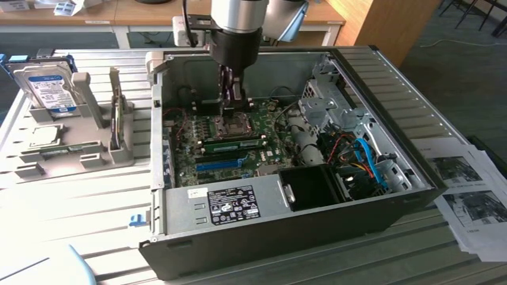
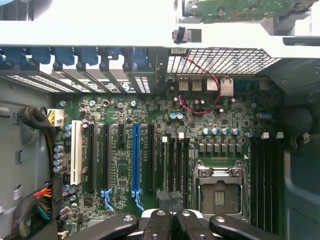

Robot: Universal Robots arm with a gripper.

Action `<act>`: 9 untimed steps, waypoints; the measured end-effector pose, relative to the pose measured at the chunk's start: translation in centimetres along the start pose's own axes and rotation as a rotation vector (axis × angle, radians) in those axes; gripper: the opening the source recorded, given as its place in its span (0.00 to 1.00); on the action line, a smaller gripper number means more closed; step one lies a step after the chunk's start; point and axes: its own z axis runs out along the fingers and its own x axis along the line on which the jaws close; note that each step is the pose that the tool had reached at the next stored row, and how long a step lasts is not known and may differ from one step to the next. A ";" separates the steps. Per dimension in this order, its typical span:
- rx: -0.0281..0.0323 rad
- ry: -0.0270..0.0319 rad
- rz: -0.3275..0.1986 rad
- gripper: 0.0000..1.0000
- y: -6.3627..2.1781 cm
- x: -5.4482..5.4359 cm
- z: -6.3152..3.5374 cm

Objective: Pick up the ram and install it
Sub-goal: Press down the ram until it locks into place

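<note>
Hovering hand [image 1: 230, 107] shut, ram [image 1: 234, 143] seated below

The computer case [image 1: 412, 107] is matt grey sheet metal, ribbed on its right wall. The motherboard [image 1: 237, 148] is glossy green board with a bright-blue plastic slot [image 1: 218, 164]. The gripper [image 2: 170, 210] shows black, smooth links. Printed paper sheets [image 1: 467, 190] lie at the right.

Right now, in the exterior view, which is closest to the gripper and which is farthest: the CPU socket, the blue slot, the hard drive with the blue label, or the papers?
1. CPU socket: right under the gripper, inside the case.
2. Blue slot: on the motherboard, toward the case's near wall.
3. Hard drive: standing in the grey holder at the exterior view's left.
4. Papers: outside the case, at the exterior view's right.
</note>
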 end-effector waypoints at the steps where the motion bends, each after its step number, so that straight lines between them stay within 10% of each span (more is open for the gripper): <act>1: 0.0000 0.0002 0.000 0.09 0.00 0.0 -0.16; 9: 0.0000 0.0013 0.000 0.09 0.04 0.0 -1.44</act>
